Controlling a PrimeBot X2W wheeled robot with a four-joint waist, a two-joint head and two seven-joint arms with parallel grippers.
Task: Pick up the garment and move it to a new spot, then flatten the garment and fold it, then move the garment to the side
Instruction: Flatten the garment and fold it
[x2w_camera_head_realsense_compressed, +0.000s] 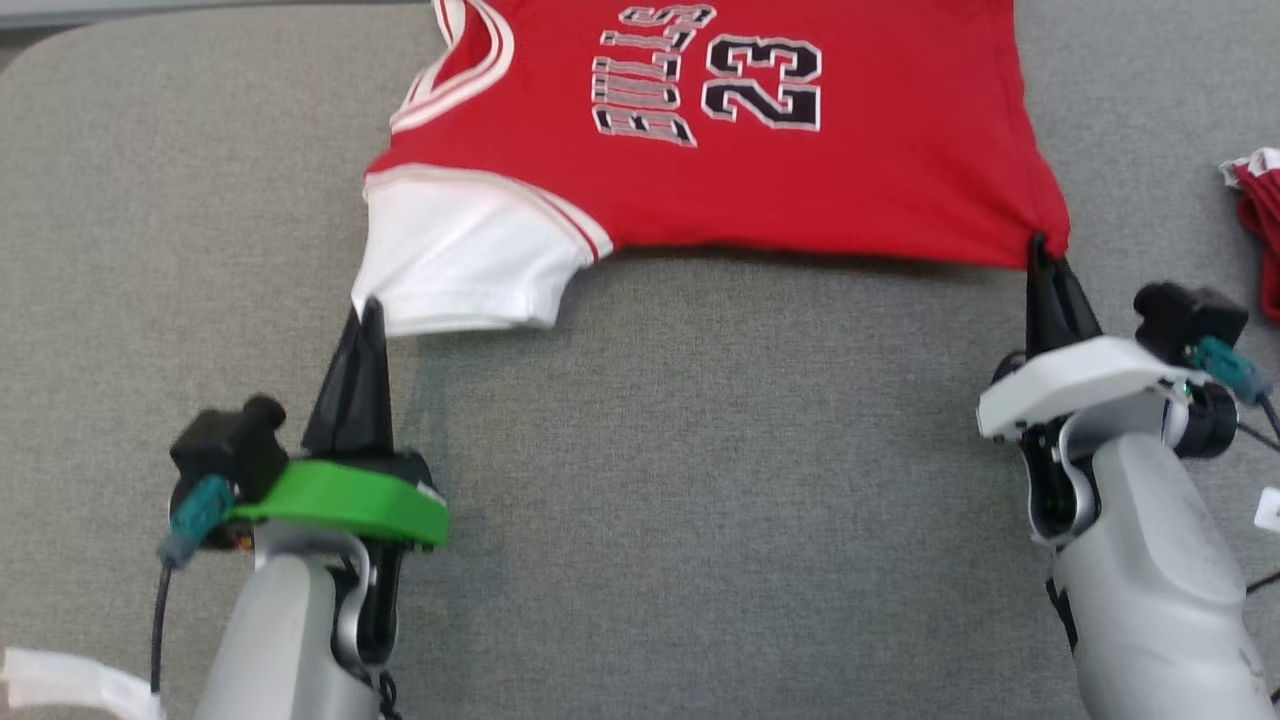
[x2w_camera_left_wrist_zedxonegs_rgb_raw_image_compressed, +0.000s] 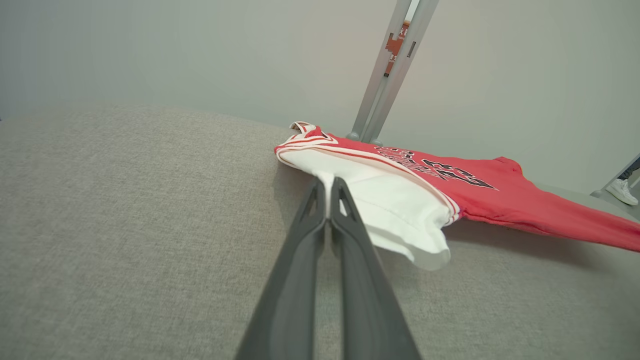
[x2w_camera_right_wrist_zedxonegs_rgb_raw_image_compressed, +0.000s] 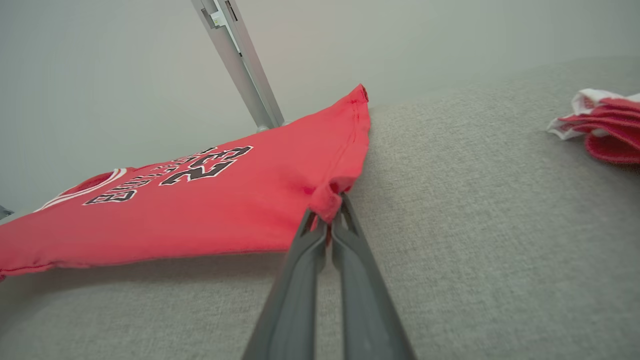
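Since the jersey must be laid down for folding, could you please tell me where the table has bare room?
The widest bare patch of the grey table lies on the robot's side of the jersey, between the left arm and right arm. Another lies left of the white sleeve. The right edge is crowded: a red-and-white garment pile sits beside the right arm.

Both arms reach forward, well apart, pale forearms low; the left gripper (x2w_camera_head_realsense_compressed: 372, 305), green-collared at the wrist, has its dark fingers (x2w_camera_head_realsense_compressed: 355, 390) pressed together on the garment's (x2w_camera_head_realsense_compressed: 800, 180) white sleeve edge. The right gripper (x2w_camera_head_realsense_compressed: 1038, 242), white-collared, is likewise pinched tight on a red hem corner.
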